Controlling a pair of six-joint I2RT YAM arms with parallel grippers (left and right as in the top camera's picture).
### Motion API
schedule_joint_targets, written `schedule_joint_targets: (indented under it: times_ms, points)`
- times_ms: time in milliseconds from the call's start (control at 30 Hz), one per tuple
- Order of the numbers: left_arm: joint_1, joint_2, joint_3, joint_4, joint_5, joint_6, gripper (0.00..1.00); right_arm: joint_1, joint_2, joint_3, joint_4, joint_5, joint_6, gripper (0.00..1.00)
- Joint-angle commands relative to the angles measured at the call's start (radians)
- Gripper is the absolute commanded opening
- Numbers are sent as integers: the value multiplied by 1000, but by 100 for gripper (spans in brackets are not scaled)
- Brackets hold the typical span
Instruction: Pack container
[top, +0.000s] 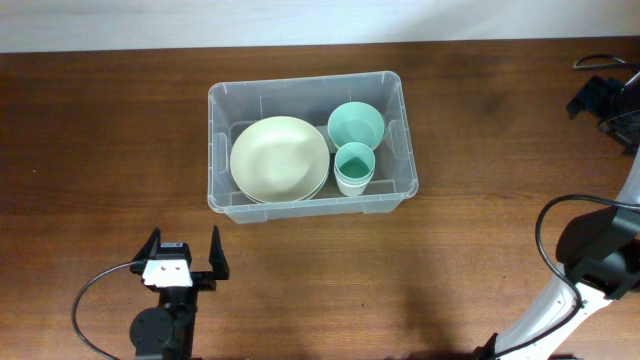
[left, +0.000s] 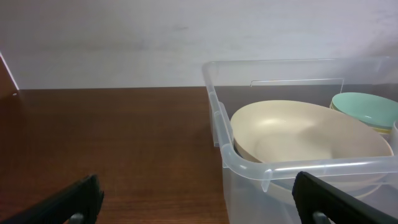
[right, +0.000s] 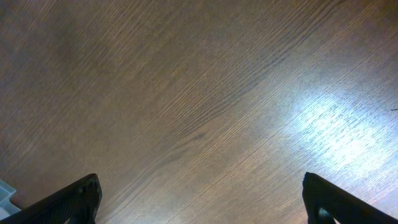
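L gripper (top: 185, 252): fingers spread full wide, nothing held. Sits at near edge of table (top: 90, 140), a bit short of container (top: 300, 80) front-left corner; strip of bare wood between tips and rim. R gripper (right: 202, 205): fingers wide apart too, empty, over bare wood far right, well apart from container. Container mid-table, upright, top open. Inside: cream plate (top: 278, 158) on left, teal bowl (top: 356, 124) far-right corner, teal cup (top: 354, 165) just beside it, nearer. Open wood round all four walls.

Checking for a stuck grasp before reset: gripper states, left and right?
Left gripper: open, holding nothing.
Right gripper: open, holding nothing.
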Motion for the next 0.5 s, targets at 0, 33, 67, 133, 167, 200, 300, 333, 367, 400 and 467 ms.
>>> schedule_joint_targets:
  times_ms: [0,33,67,133,167,200,300,333,367,400,467]
  points:
    - [-4,-9,-3,-7,-14,-6,99,27,-48,-5,0,11,0,99]
    - [-4,-9,-3,-7,-14,-6,100,41,-79,-5,0,11,0,99]
    - [-4,-9,-3,-7,-14,-6,100,52,-105,-5,0,11,0,99]
    - [-4,-9,-3,-7,-14,-6,99,100,-202,-9,1,12,0,99]
    - [-4,-9,-3,-7,-14,-6,99,115,-233,-17,1,12,0,99]
    - [-4,-9,-3,-7,-14,-6,100,133,-276,-35,10,13,-1,99]
    - [-4,-9,-3,-7,-14,-6,99,176,-401,-129,67,61,-4,99]
    - [-4,-9,-3,-7,-14,-6,99,190,-456,-185,81,64,-4,99]
    - [-4,-9,-3,-7,-14,-6,99,201,-502,-239,95,64,-3,99]
    - [-4,-9,-3,-7,-14,-6,100,214,-560,-307,117,64,-3,99]
    - [-4,-9,-3,-7,-14,-6,99,235,-669,-448,177,65,-4,99]
